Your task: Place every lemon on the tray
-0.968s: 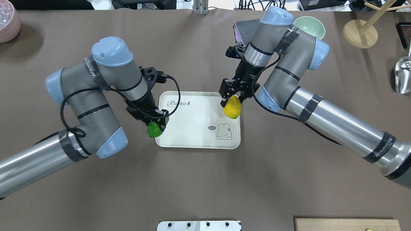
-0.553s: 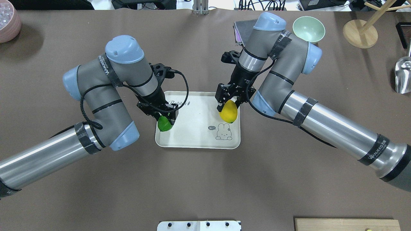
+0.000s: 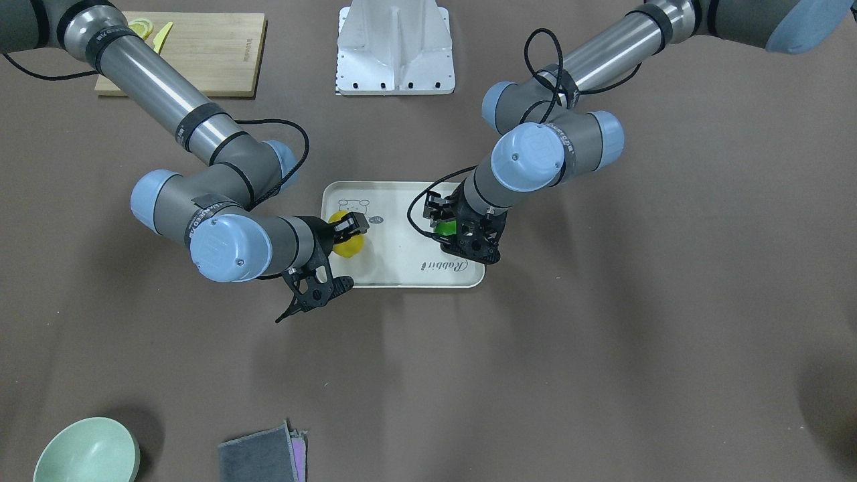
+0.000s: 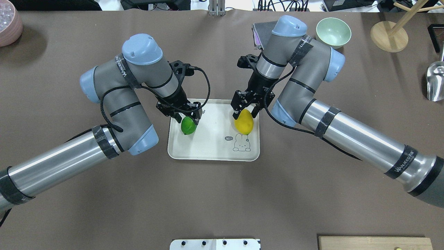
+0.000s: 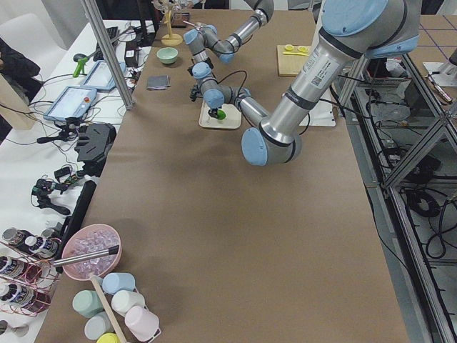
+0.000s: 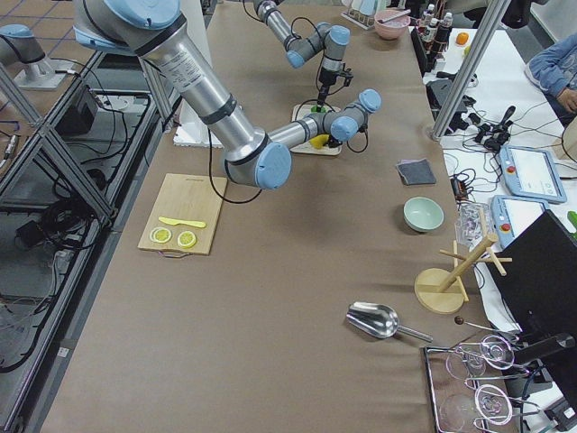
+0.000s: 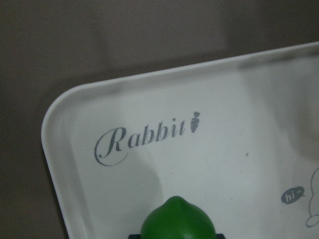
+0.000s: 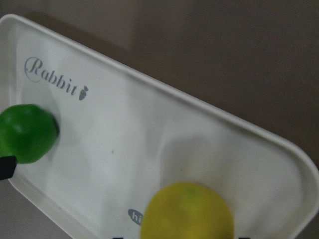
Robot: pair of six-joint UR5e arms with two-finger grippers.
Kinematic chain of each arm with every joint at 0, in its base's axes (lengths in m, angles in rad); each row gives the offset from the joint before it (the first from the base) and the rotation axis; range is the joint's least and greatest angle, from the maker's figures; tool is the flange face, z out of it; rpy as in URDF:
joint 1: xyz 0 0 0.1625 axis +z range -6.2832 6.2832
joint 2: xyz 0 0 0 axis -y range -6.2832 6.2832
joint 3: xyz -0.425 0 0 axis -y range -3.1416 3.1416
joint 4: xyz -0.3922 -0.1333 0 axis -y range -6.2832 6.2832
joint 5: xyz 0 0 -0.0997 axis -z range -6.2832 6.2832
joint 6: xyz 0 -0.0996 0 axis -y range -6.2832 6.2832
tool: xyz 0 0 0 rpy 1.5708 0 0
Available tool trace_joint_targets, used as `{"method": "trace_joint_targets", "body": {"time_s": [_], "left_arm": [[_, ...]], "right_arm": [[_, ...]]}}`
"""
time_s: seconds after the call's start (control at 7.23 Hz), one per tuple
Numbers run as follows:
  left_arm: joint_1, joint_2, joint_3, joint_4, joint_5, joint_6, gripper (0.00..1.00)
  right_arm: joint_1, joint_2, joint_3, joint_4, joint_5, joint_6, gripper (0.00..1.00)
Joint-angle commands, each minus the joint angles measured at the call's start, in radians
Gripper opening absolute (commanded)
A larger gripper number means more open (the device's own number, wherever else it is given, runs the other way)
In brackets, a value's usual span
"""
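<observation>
Now the left tool (image 4: 187, 119) is opening around the green lemon (image 4: 188, 126), letting it go over the left part of the tray (image 4: 212, 142). The right tool (image 4: 245, 113) is opening around the yellow lemon (image 4: 244, 123) over the tray's right part, just on the far side of the bear drawing (image 4: 241, 143). Whether either fruit touches the tray cannot be told; the tray lies on the brown table (image 4: 222, 194).

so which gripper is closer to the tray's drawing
Right. The right gripper, releasing the yellow lemon, is just beside the drawing; the left gripper, with the green lemon, is across the tray.
</observation>
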Motion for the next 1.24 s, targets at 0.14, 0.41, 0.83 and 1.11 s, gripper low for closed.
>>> {"method": "trace_joint_targets", "body": {"time_s": [0.14,0.41,0.83,1.11], "left_arm": [[-0.076,0.021,-0.040,0.022,-0.001,-0.076,0.98],[-0.158,0.186,-0.294,0.244,0.014,-0.014,0.98],[-0.290,0.230,-0.444,0.663,0.295,0.245,0.98],[-0.405,0.391,-0.439,0.633,0.288,0.316,0.98]], "right_arm": [[0.022,0.000,-0.001,0.022,0.000,0.000,1.00],[0.072,-0.010,0.002,0.022,0.004,0.000,1.00],[0.201,-0.122,0.081,0.017,0.016,0.006,1.00],[0.240,-0.246,0.182,0.019,0.049,-0.017,1.00]]}}
